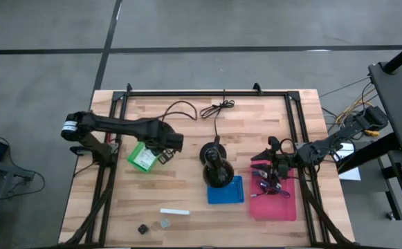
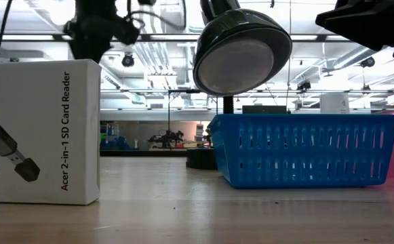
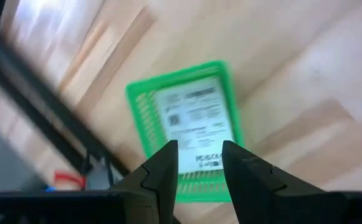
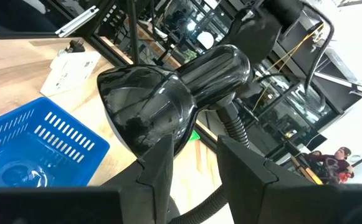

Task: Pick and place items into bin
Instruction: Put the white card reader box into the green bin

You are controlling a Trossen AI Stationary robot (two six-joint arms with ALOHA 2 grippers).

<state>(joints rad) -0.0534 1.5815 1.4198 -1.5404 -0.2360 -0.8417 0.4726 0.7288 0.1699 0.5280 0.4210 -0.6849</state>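
High view: we see the left gripper [image 1: 165, 156] part-open, empty, above the white labelled item [image 1: 145, 156] lying in the green bin [image 1: 133, 159]. The item looks light, stiff, smooth (best pinched across narrow edges).

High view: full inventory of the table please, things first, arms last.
Green plastic basket: one, green, left half, a white printed card or box lying in it.
Blue plastic basket: one, blue, front centre.
Pink tray-like bin: one, pink, front right, small oddments at its far end.
Black desk lamp: one, black, centre, just behind the blue basket.
Thin black cord: one, black, looped near the far edge.
White card-reader box: one, white, front, left of the blue basket.
Small cubes: two, one black and one grey, front edge.
Left gripper: over the green basket's right edge, fingers apart, empty.
Right gripper: above the pink bin's far end, fingers apart.
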